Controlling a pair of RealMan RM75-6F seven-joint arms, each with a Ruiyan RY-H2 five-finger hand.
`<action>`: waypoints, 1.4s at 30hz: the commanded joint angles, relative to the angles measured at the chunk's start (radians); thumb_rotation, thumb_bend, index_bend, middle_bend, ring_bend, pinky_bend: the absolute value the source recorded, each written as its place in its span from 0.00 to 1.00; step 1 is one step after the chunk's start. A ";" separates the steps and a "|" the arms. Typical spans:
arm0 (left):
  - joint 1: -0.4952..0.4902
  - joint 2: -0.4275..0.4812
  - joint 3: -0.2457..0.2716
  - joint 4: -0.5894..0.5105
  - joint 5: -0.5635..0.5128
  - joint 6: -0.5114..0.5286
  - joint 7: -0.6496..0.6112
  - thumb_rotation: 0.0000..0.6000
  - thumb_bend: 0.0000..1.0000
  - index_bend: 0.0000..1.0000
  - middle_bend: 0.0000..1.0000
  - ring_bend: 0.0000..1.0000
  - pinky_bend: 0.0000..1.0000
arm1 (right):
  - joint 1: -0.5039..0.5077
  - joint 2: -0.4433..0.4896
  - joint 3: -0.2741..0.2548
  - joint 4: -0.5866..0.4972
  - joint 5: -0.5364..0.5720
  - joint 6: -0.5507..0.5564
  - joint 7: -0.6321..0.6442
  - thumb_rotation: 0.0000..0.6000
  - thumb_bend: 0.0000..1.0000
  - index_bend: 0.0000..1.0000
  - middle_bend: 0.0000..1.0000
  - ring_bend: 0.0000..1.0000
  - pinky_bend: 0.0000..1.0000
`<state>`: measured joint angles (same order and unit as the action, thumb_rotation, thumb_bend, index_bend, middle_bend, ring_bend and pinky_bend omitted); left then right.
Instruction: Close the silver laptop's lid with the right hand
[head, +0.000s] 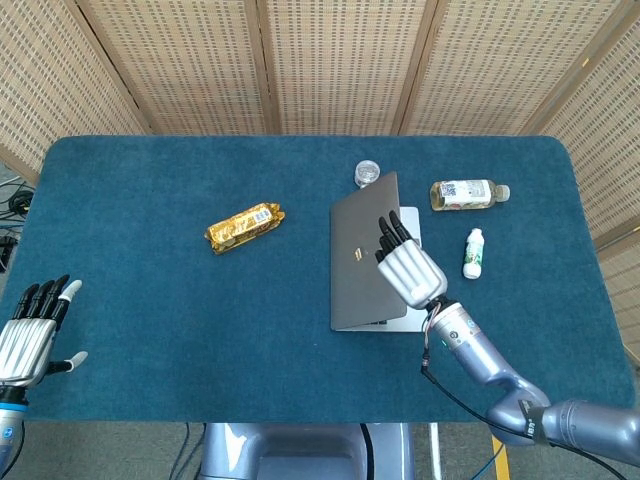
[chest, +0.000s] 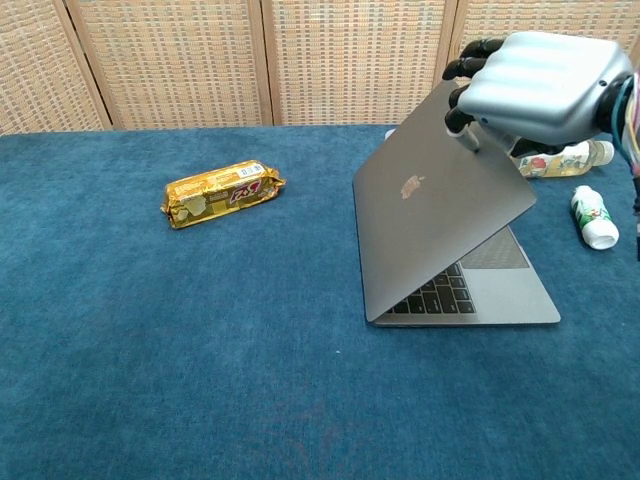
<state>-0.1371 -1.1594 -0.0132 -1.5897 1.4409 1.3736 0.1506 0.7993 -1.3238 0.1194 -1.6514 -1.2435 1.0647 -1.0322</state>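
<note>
The right hand (chest: 540, 85) is pressing on the back of the laptop (chest: 440, 235) lid, near its top edge. Its dark fingers (head: 388, 233) are bent and close together, with a fingertip on the lid, and they are not wrapping around anything. The lid is leaning low over the keys, about half way down, and a bit of the keyboard is peeking out under it. The laptop is sitting on the blue desk (head: 150, 300), a little right of the middle.

The left hand (head: 28, 335) is waiting at the left edge of the desk in the head view. Its fingers are spread apart and it is holding nothing.

A gold snack pack (chest: 220, 193) is lying on the desk, well to the left of the laptop. A bottle with a yellow drink (head: 465, 193) is lying on its side behind the laptop, to the right. A small white bottle (chest: 594, 217) is lying just in front of it, near the right hand. A small round lid or jar (head: 368, 172) is sitting just behind the laptop; I cannot tell which it is.
</note>
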 joint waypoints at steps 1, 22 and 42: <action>0.000 0.000 0.000 0.000 0.000 0.000 0.000 1.00 0.05 0.00 0.00 0.00 0.00 | 0.003 -0.003 -0.005 0.004 0.007 -0.001 -0.017 1.00 1.00 0.43 0.35 0.10 0.08; -0.001 -0.004 0.002 0.003 0.000 -0.004 0.009 1.00 0.05 0.00 0.00 0.00 0.00 | -0.002 -0.040 -0.042 0.059 0.037 -0.010 -0.031 1.00 1.00 0.43 0.35 0.10 0.08; -0.004 -0.012 0.010 0.004 0.007 -0.011 0.023 1.00 0.05 0.00 0.00 0.00 0.00 | -0.013 -0.089 -0.071 0.125 0.055 -0.005 -0.070 1.00 1.00 0.43 0.35 0.10 0.08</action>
<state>-0.1409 -1.1715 -0.0035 -1.5855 1.4478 1.3630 0.1735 0.7863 -1.4130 0.0486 -1.5262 -1.1896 1.0590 -1.1010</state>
